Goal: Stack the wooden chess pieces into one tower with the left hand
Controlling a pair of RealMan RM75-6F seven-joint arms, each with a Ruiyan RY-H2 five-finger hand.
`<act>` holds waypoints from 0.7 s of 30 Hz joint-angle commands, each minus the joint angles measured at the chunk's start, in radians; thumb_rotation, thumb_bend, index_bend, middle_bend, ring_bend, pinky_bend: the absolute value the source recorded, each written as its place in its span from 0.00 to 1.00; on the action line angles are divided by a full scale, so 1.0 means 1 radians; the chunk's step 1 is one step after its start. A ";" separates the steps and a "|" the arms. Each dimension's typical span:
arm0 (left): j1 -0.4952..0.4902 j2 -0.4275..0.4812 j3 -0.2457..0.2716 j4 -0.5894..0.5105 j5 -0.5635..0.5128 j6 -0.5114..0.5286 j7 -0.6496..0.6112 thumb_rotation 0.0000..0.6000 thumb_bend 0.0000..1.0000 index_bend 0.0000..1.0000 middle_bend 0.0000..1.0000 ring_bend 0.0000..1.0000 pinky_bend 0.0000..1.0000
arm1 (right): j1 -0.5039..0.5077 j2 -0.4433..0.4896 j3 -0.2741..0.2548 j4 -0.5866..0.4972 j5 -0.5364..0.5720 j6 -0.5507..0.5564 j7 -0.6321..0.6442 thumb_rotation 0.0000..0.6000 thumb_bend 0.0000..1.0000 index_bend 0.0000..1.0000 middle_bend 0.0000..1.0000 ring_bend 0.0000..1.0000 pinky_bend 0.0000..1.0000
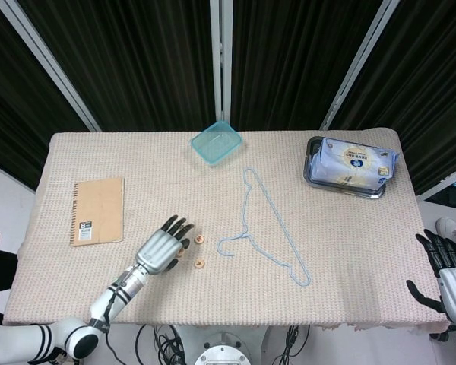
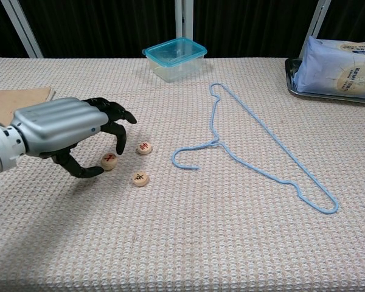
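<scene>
Three round wooden chess pieces lie flat and apart on the woven cloth: one under my left hand, one just right of it, one nearer the front. My left hand arches over the first piece, thumb on its near-left side and a fingertip just beyond it, without clearly gripping it. In the head view my left hand sits left of two pieces. My right hand hangs off the table's right edge, fingers apart and holding nothing.
A light blue wire hanger lies right of the pieces. A teal plastic container stands at the back centre. A tray with a white package is at the back right, and a brown notebook lies to the left.
</scene>
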 commanded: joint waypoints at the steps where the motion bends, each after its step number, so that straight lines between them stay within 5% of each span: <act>1: -0.001 -0.003 0.002 0.000 0.002 -0.002 -0.002 1.00 0.31 0.40 0.06 0.00 0.00 | 0.000 0.000 0.000 0.000 0.000 0.000 0.000 1.00 0.26 0.00 0.00 0.00 0.00; 21: -0.006 0.000 0.011 0.004 -0.006 -0.019 0.002 1.00 0.31 0.40 0.06 0.00 0.00 | 0.004 -0.002 -0.001 0.001 0.003 -0.011 -0.003 1.00 0.26 0.00 0.00 0.00 0.00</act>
